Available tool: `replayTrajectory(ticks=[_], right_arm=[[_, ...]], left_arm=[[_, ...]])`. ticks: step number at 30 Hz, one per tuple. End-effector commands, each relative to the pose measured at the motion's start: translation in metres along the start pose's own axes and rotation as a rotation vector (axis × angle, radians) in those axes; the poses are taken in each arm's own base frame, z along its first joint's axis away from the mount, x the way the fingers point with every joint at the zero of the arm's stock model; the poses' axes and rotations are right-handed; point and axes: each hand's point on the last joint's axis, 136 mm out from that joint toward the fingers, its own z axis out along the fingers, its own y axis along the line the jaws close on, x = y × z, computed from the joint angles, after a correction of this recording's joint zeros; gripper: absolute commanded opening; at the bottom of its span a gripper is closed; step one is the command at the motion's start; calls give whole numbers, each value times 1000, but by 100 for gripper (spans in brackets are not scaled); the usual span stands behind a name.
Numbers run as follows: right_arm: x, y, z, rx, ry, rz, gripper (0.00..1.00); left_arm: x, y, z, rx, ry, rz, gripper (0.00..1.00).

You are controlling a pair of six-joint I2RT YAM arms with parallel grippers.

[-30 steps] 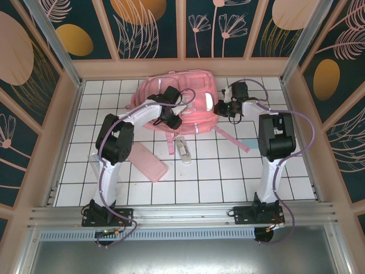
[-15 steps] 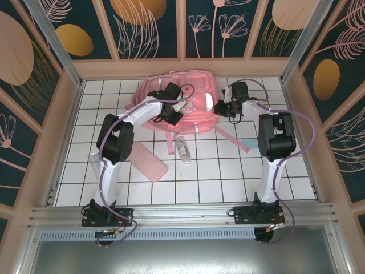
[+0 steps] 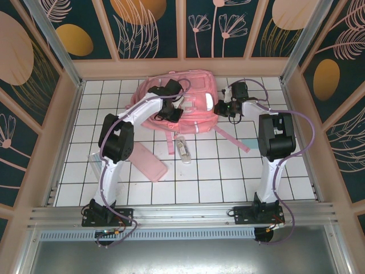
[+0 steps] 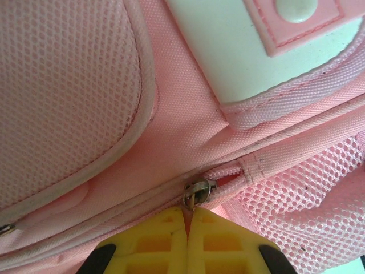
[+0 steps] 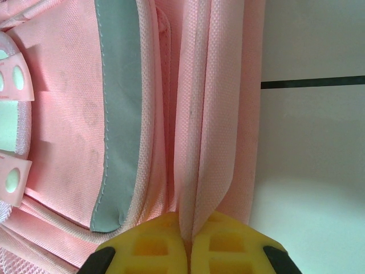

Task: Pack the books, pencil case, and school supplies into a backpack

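Observation:
The pink backpack lies at the back of the tiled table. My left gripper rests on its front. In the left wrist view its yellow fingers are shut on the metal zipper pull of the backpack. My right gripper sits at the bag's right edge, and its jaws are shut on a fold of the backpack's fabric. The flat pink pencil case lies near the left arm. A narrow transparent box of school supplies lies in front of the bag. The books are out of view.
A clear plastic piece lies left of the pencil case. Pink straps trail from the bag over the tiles. Wooden walls close in the table on three sides.
My left gripper has slid a little farther back over the backpack's front and has shut on the zipper pull. The right arm has not moved.

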Motion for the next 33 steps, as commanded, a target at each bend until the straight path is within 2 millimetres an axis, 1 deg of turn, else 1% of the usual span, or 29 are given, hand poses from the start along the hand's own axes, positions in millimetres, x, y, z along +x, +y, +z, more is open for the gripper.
replayTrajectory(ticks=[1, 4, 6, 7, 9, 11, 13, 15, 17, 18, 21, 23, 25, 27, 29, 31, 33], right_arm=[[5, -13, 2, 62, 4, -6, 0], [6, -17, 1, 84, 4, -9, 0], [6, -26, 1, 135, 2, -19, 0], [5, -33, 0, 179, -2, -21, 0], [4, -43, -3, 230, -14, -28, 0], [1, -52, -7, 271, -30, -20, 0], [-4, -58, -12, 293, -49, -10, 0], [-9, -63, -16, 312, -69, -2, 0], [-14, -63, -20, 322, -80, -10, 0], [-16, -64, -20, 327, -84, -13, 0], [-22, -68, -24, 361, -101, -26, 0], [-25, -74, -27, 394, -108, -32, 0], [-30, -77, -30, 409, -118, -35, 0], [-33, -79, -31, 413, -124, -34, 0], [-38, -80, -31, 415, -133, -34, 0], [-43, -82, -33, 433, -145, -36, 0], [-51, -89, -37, 478, -168, -31, 0]], left_arm=[[4, 22, -8, -88, 27, -73, 0], [7, 41, -12, -199, 35, -48, 0], [9, 56, -21, -289, 25, -27, 0], [12, 63, -24, -330, 27, -7, 0], [18, 74, -25, -386, 43, 25, 0], [27, 80, -18, -384, 73, 55, 0], [32, 84, -12, -349, 87, 38, 0], [34, 76, -10, -240, 83, -2, 0], [35, 75, -15, -206, 69, -25, 0], [35, 78, -17, -220, 65, -28, 0], [48, 95, -16, -253, 99, -55, 0], [61, 116, -15, -307, 131, -90, 0], [71, 132, -17, -343, 144, -122, 0], [77, 136, -17, -335, 147, -143, 0], [79, 135, -17, -324, 142, -150, 0], [81, 139, -19, -347, 142, -152, 0], [84, 143, -18, -370, 149, -152, 0]])
